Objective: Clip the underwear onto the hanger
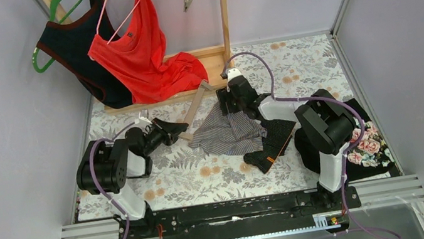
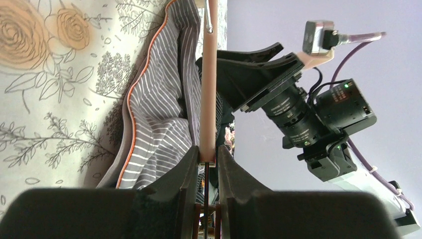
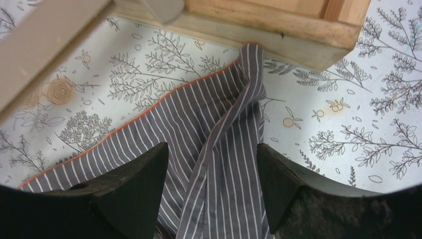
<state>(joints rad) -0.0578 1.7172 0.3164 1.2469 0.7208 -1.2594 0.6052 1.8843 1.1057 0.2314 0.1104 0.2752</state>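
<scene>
Top external view: the left gripper [image 1: 176,131], at centre left of the frame, is clenched on the lower end of the beige hanger [image 1: 196,106]; the bar slants up and to the right off the table, apparently held so that its far end is presented to the garment; the left wrist view confirms both fingers [image 2: 185,172] pressed flat against the bar. The striped underwear [image 1: 228,133] lies crumpled on the floral table cover [image 1: 205,177] at centre frame, just right of the hanger and not yet attached to it. The right gripper [image 1: 233,98] hangs directly above the upper edge of the underwear with its jaws spread and nothing between them; in the right wrist view an orange-trimmed hem and a twisted fold sit between the fingertips, a likely place to pinch. The hanger's clips cannot be made out clearly. The wooden rack [image 1: 213,62] stands just beyond the underwear, whose corner touches its base, so room to lift there is tight; a red top [image 1: 142,54] and a dark top [image 1: 75,51] hang at upper left; a black garment [image 1: 271,149] lies against the lower right of the underwear and might drag along.
</scene>
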